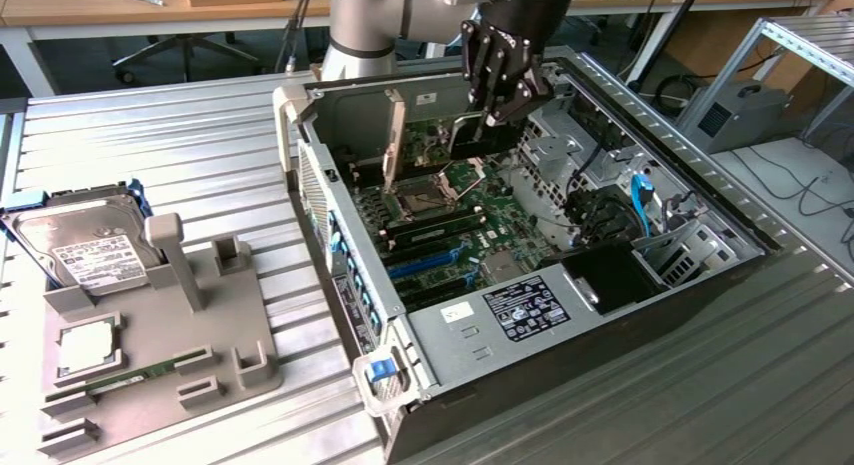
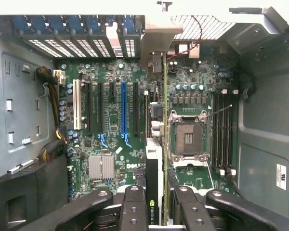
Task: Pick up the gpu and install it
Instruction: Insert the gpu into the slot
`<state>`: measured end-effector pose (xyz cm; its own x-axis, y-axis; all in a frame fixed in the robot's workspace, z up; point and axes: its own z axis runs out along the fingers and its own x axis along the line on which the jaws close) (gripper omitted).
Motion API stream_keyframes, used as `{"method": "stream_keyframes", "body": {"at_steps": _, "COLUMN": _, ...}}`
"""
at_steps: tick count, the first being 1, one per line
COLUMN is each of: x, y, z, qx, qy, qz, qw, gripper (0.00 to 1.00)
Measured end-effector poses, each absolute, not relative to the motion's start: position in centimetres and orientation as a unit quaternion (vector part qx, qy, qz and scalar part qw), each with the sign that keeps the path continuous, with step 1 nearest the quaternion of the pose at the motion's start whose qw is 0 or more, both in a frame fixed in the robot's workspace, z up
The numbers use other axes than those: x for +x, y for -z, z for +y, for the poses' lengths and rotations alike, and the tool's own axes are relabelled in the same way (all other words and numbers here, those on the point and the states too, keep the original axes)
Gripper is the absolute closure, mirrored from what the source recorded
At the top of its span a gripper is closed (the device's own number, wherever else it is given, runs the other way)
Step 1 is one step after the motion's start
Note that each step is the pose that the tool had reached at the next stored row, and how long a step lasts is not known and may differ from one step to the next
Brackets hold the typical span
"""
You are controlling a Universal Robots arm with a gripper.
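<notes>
Gpu (image 2: 154, 180): gripped on edge, upright, inside the open computer case (image 1: 534, 370). Seen edge-on from the wrist, it is a thin line running across the motherboard (image 2: 106, 139). Its silver end bracket (image 2: 158, 41) points toward the row of rear slot covers. It sits between the blue expansion slot (image 2: 124, 108) and the empty CPU socket (image 2: 188, 139). Whether its lower edge has met a slot, I cannot tell.

Hand (image 2: 159, 209): closed on the gpu, one black finger (image 2: 134, 207) on each flat side. In the exterior view the hand (image 1: 497, 105) reaches down into the far part of the case, the card (image 1: 434, 140) below it.

Case lies on its side on the ribbed metal desk (image 1: 174, 155), side panel off. Black memory slots (image 2: 222, 130) beyond the socket.

Toward the exterior view's left, well apart from the case: a grey fixture tray (image 1: 247, 335). Beside it stands a silver hard drive (image 1: 83, 250) with a white label. A square processor chip (image 1: 87, 350) and a narrow green memory stick (image 1: 134, 375) lie in the tray's recesses.
</notes>
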<state>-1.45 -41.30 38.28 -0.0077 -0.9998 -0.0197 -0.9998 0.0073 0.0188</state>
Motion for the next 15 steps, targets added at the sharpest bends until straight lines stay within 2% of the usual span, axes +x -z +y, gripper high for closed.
{"method": "stream_keyframes", "body": {"at_steps": 15, "x": -1.45, "y": -38.26, "z": -42.23, "qx": -0.704, "qy": -0.014, "qz": 0.71, "qw": 0.0, "gripper": 0.73}}
